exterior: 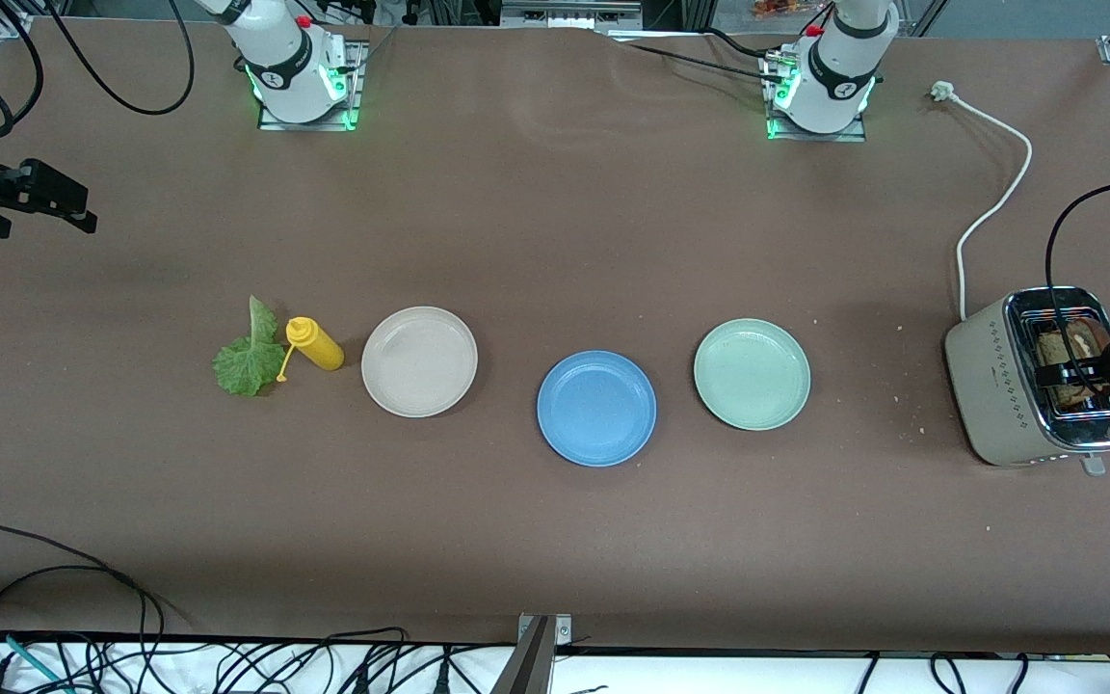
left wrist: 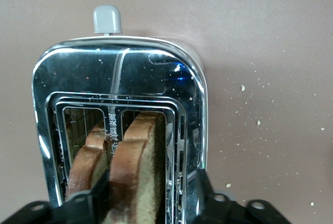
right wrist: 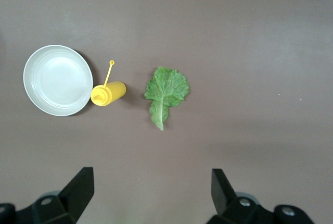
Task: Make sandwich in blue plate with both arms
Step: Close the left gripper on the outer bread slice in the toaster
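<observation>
Over the toaster (exterior: pixel 1017 386), the left gripper (left wrist: pixel 151 203) straddled a bread slice (left wrist: pixel 138 166), fingers not visibly clamped; next, pinch and lift. The right gripper (right wrist: pixel 151 193) waited open

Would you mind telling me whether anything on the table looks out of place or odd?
The yellow squeeze bottle stands upright with its cap off on its tether, beside the lettuce leaf, which sits on the bare table. Crumbs are scattered on the table around the toaster, and its plug lies unplugged on the table.

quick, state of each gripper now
left gripper: fingers astride a bread slice in the toaster, not clamped yet.
right gripper: open, empty.
</observation>
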### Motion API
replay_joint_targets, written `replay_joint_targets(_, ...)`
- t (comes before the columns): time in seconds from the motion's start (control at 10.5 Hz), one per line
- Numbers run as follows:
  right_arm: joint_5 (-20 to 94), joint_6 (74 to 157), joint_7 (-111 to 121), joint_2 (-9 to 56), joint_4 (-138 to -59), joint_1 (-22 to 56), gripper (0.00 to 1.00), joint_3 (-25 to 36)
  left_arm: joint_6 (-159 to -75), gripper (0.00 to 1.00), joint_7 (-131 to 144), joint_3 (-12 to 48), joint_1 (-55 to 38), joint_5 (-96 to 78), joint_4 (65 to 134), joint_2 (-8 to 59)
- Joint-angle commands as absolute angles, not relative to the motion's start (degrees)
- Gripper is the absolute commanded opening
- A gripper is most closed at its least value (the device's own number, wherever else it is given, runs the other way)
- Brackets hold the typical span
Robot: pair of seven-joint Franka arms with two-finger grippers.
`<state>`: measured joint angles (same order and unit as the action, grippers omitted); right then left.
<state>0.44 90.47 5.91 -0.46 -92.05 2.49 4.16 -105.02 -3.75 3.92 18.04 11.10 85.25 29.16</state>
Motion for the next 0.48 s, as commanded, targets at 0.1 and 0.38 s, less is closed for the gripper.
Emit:
replay_joint_targets(0.1,1.41,89.3,5.71,-0.09,-90.79,2.46,1.0,4.13,-103.89,0.1,-4.66,4.13,18.28,12.83,83.76,28.92)
replay_joint_targets(0.38,1.41,89.3,5.71,-0.09,-90.79,2.46,1.0,4.13,-103.1,0.0,-9.4,4.04,18.72,11.95,83.5,27.26)
